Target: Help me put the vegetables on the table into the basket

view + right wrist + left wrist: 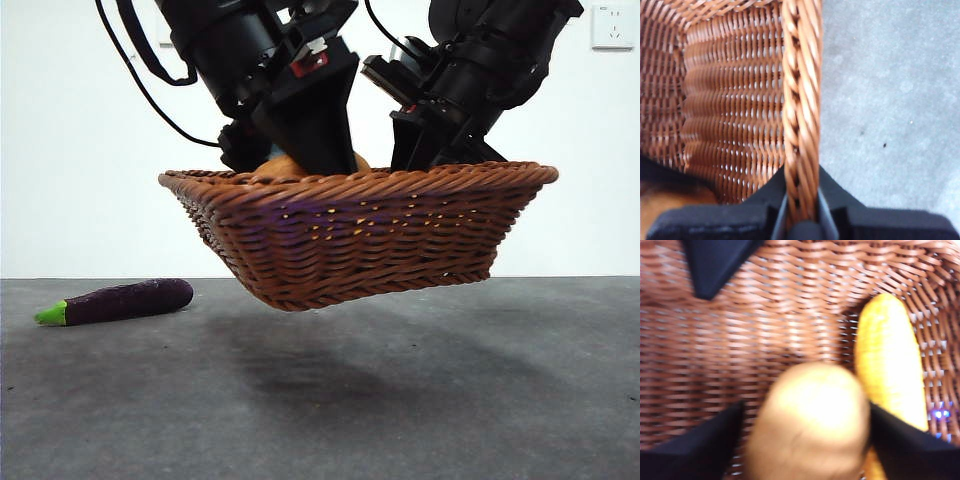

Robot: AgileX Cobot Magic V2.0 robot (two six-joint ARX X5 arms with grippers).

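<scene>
1. Right gripper (802,220) clamps basket (380,240) rim, basket lifted off table (450,400).
2. Left gripper (807,440) inside basket, jaws spread around potato (810,425), beside corn (890,365).
3. Eggplant (125,300) lies lengthwise on table, well apart from both grippers.

No text, label, brand, number or sign can be read on anything in any of the three views.
</scene>
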